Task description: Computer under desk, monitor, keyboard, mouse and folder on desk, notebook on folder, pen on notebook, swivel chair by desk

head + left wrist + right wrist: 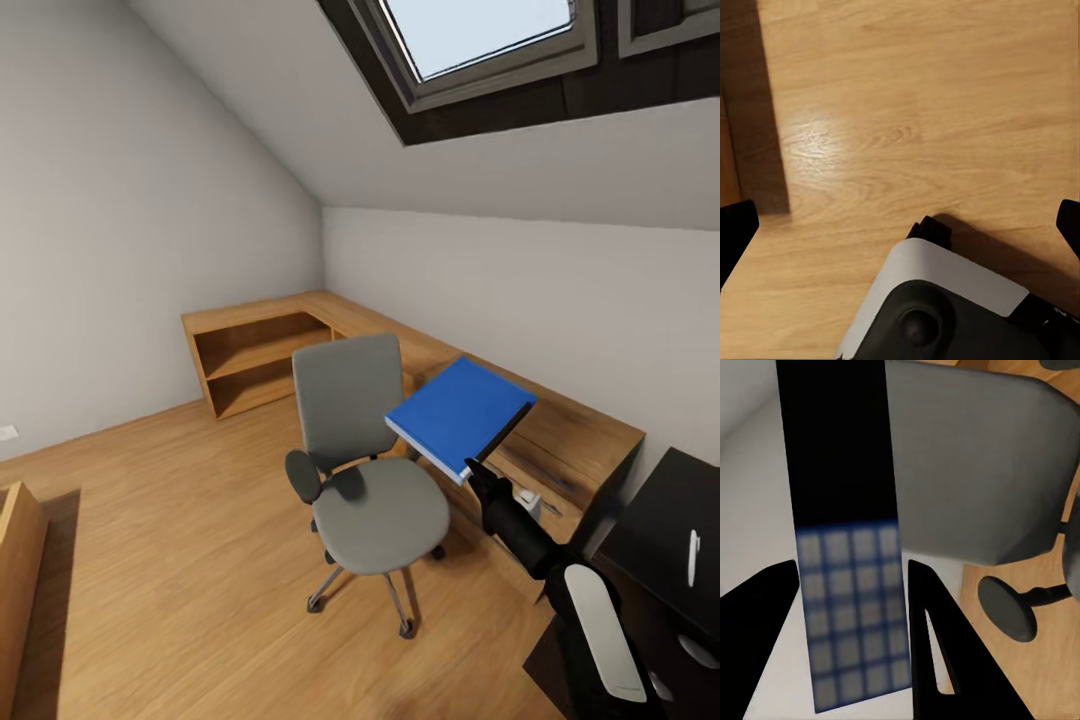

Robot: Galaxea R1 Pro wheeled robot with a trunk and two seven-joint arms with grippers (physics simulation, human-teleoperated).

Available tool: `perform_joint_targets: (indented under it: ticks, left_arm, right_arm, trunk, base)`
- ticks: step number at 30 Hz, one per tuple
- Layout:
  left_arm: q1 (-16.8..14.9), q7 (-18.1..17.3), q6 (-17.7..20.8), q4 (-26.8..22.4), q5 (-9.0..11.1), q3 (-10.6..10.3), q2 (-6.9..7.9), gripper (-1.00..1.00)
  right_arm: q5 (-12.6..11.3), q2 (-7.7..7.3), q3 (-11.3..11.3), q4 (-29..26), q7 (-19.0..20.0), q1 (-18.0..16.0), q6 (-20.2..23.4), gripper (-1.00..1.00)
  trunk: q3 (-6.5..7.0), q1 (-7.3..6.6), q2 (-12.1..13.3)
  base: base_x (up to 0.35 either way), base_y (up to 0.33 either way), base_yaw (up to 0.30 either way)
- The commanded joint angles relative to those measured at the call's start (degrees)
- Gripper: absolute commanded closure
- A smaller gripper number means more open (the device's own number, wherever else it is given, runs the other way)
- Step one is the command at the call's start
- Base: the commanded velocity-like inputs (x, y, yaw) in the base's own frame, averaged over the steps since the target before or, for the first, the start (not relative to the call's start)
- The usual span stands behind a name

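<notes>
My right gripper (480, 468) is shut on the near edge of the blue folder (458, 412) and holds it tilted in the air, just right of the swivel chair (368, 470). In the right wrist view the folder's edge (844, 472) runs between the two black fingers (934, 637) of that gripper (847, 581), with the chair's grey back (975, 457) behind it. The chair's grey seat is bare. The black desk (650, 530) fills the lower right corner, with a thin white pen (692, 557) lying on it. My left gripper (900, 221) hangs open over the wood floor.
A low wooden shelf unit (260, 355) runs along the far walls, behind the chair and the folder. A light wooden chest (18, 565) stands at the left edge. The robot's base (945, 315) sits below the left gripper. Open plank floor (170, 520) lies left of the chair.
</notes>
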Motion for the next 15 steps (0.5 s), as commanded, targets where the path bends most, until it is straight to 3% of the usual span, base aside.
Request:
perform_joint_targets:
  ticks: [1,7,10,13,14,15]
  left_arm:
    - [0.00,0.16,-0.06,-0.12,0.30,0.01,0.00,-1.00]
    - [-0.02,0.17,-3.23,-0.12,0.32,-0.05,-0.15,-1.00]
    - [-0.02,0.23,-7.84,-0.09,0.31,-0.15,-0.47,-1.00]
    - [0.00,0.24,-9.76,-0.05,0.30,-0.45,-0.57,-1.00]
    - [0.01,0.25,-11.57,-0.05,0.28,-3.24,-0.61,-1.00]
    - [0.01,0.28,-12.36,-0.04,0.29,-4.21,-0.62,-1.00]
  right_arm:
    - [-0.72,0.06,-0.15,-0.06,-0.44,-0.04,0.35,1.00]
    - [-1.25,-0.02,-0.18,-0.02,-0.55,0.01,0.34,1.00]
    - [-1.30,-0.03,-0.17,0.04,-0.75,0.06,0.24,1.00]
    - [-1.30,-0.02,-0.20,0.05,-1.69,0.04,0.17,1.00]
    - [-1.36,0.04,-0.39,0.06,-4.20,0.06,-0.05,1.00]
    - [-1.37,0.04,-0.63,0.06,-4.84,0.04,-0.10,1.00]
  trunk:
    - [0.12,-0.22,0.37]
    - [1.01,-1.54,2.78]
    - [1.36,-2.20,3.98]
    - [1.70,-2.86,5.18]
    - [1.81,-3.08,5.59]
    - [1.92,-3.30,5.99]
  base:
    - [0.000,0.000,0.000]
    - [0.000,0.000,-0.089]
    - [0.000,0.000,-0.182]
    - [0.000,0.000,-0.194]
    - [0.000,0.000,-0.197]
    - [0.000,0.000,-0.197]
